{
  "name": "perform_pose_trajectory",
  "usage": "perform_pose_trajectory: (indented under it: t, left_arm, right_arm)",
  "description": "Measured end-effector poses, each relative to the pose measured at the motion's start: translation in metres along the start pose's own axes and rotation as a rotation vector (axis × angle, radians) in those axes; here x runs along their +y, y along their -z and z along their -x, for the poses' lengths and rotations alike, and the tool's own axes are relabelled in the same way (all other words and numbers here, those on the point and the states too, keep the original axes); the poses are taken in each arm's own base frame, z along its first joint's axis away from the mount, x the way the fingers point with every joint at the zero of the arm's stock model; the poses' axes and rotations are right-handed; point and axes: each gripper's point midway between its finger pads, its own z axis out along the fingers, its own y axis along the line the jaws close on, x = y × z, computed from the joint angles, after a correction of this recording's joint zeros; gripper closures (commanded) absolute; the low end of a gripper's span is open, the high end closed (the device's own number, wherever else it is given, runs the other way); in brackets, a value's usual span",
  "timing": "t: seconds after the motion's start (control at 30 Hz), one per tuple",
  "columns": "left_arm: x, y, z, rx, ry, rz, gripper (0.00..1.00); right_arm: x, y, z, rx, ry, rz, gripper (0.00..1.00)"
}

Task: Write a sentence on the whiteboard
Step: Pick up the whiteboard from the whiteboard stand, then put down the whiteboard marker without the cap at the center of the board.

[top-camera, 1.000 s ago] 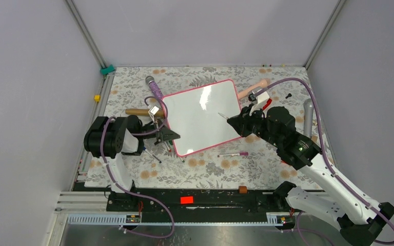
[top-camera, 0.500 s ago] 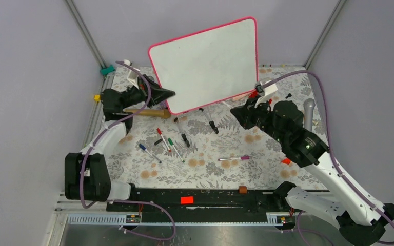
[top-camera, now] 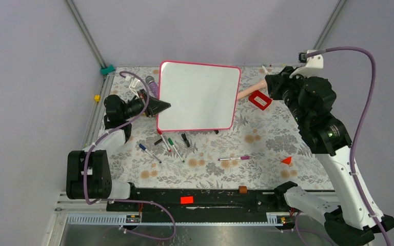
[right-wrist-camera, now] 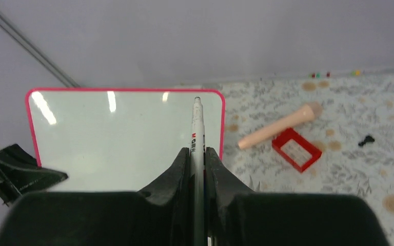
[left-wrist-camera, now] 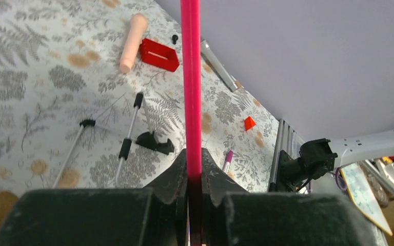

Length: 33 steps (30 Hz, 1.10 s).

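One whiteboard (top-camera: 197, 95) stands nearly upright over the far part of the floral table (top-camera: 267, 148), its long axis running left to right and its glossy face turned toward the near side, white with streaks of glare. The left fingers (top-camera: 163, 106) are clamped on the pink frame at the board's left edge; from the left wrist the board shows only edge-on, as a thin pink line. The right fingers (top-camera: 272, 84) are closed on a white marker (right-wrist-camera: 198, 128) whose tip points at the board's upper right corner. They are off the board's right edge, above a red frame-shaped block (top-camera: 259, 100). Whether the board's lower edge touches the table cannot be made out. Loose pens (top-camera: 166, 143) lie just in front of it.
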Motion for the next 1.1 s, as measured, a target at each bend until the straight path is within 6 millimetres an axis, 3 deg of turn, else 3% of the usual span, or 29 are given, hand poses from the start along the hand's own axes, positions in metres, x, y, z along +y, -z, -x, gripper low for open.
perform_pose_trajectory:
  t: [0.1,0.17,0.2,0.23,0.33,0.4,0.47,0.6,0.63,0.7,0.73,0.83,0.93,1.0,1.1]
  left_arm:
    - [0.01,0.007,-0.02,-0.006,0.056,0.04,1.0]
    - [0.015,0.01,-0.025,-0.02,0.071,0.06,1.0]
    - [0.017,0.011,-0.025,-0.03,0.075,0.067,1.0]
    - [0.018,0.012,-0.024,-0.042,0.072,0.07,1.0]
    - [0.02,0.013,-0.014,-0.081,0.048,0.078,1.0]
    - [0.019,0.014,-0.005,-0.109,0.021,0.078,1.0]
    - [0.018,0.014,0.001,-0.126,0.006,0.076,1.0]
    - [0.015,0.014,0.009,-0.141,-0.009,0.068,1.0]
    - [0.014,0.014,0.01,-0.143,-0.009,0.066,1.0]
    - [0.014,0.014,0.01,-0.144,-0.009,0.064,1.0]
    - [0.014,0.014,0.01,-0.144,-0.007,0.064,1.0]
    - [0.013,0.014,0.011,-0.144,-0.003,0.061,1.0]
    - [0.011,0.014,0.011,-0.145,-0.01,0.055,1.0]
    - [0.011,0.014,0.011,-0.144,-0.012,0.051,1.0]
    - [0.009,0.014,0.011,-0.14,-0.011,0.046,1.0]
  right_arm:
    - [-0.002,0.002,-0.044,0.133,-0.032,0.027,1.0]
    - [0.004,0.008,-0.094,0.271,-0.065,0.089,1.0]
    - [0.008,0.019,-0.145,0.415,-0.103,0.141,1.0]
    - [0.008,0.021,-0.152,0.438,-0.109,0.147,1.0]
    - [0.017,0.038,-0.238,0.672,-0.221,0.227,1.0]
    - [0.019,0.05,-0.281,0.8,-0.3,0.243,1.0]
    - [0.024,0.05,-0.307,0.874,-0.373,0.256,1.0]
    - [0.044,0.022,-0.328,0.921,-0.483,0.325,0.93]
    - [0.047,0.014,-0.334,0.927,-0.5,0.336,0.79]
    - [0.049,0.004,-0.347,0.948,-0.523,0.34,0.13]
    - [0.049,0.0,-0.353,0.96,-0.54,0.336,0.02]
    - [0.042,-0.008,-0.365,0.976,-0.55,0.31,0.01]
    - [0.026,-0.017,-0.362,0.937,-0.524,0.265,0.0]
    - [0.013,-0.026,-0.351,0.891,-0.504,0.235,0.01]
    - [-0.006,-0.051,-0.313,0.772,-0.491,0.223,0.0]
